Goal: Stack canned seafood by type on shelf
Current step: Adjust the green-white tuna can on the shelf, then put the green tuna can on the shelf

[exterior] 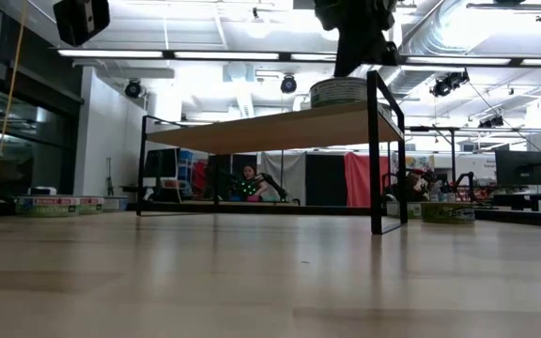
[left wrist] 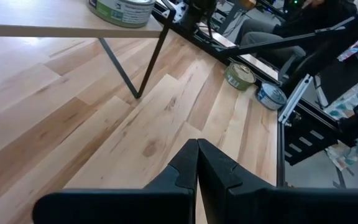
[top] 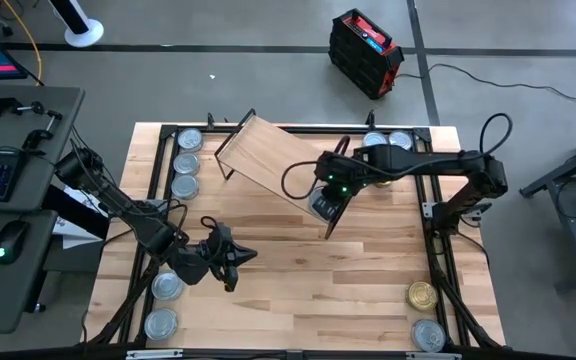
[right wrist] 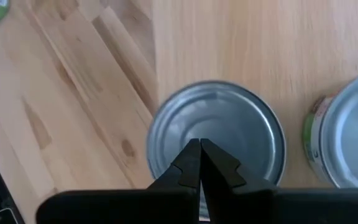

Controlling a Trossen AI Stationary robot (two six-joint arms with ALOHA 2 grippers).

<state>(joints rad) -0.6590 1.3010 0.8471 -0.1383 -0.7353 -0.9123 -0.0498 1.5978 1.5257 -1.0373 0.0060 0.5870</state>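
Right end effector [right wrist: 199,163] pinched closed over two silver tins [right wrist: 216,140] on the shelf [top: 278,160], left end effector [left wrist: 197,163] closed, empty, above the counter [top: 298,270], three tins [top: 186,163] along the far-left edge, one gold tin [top: 423,295] near-right.

Hidden or cut off:
- Silver-topped tin [right wrist: 216,146] directly under the right gripper [right wrist: 199,144]: near rim covered by the closed fingers.
- Second tin [right wrist: 347,134] beside it: cut by the frame edge, label unreadable.
- Tin [left wrist: 122,9] on the shelf [left wrist: 55,29], beyond the left gripper [left wrist: 197,144]: top cropped.
- Right arm [exterior: 360,33], low view: upper part out of frame.
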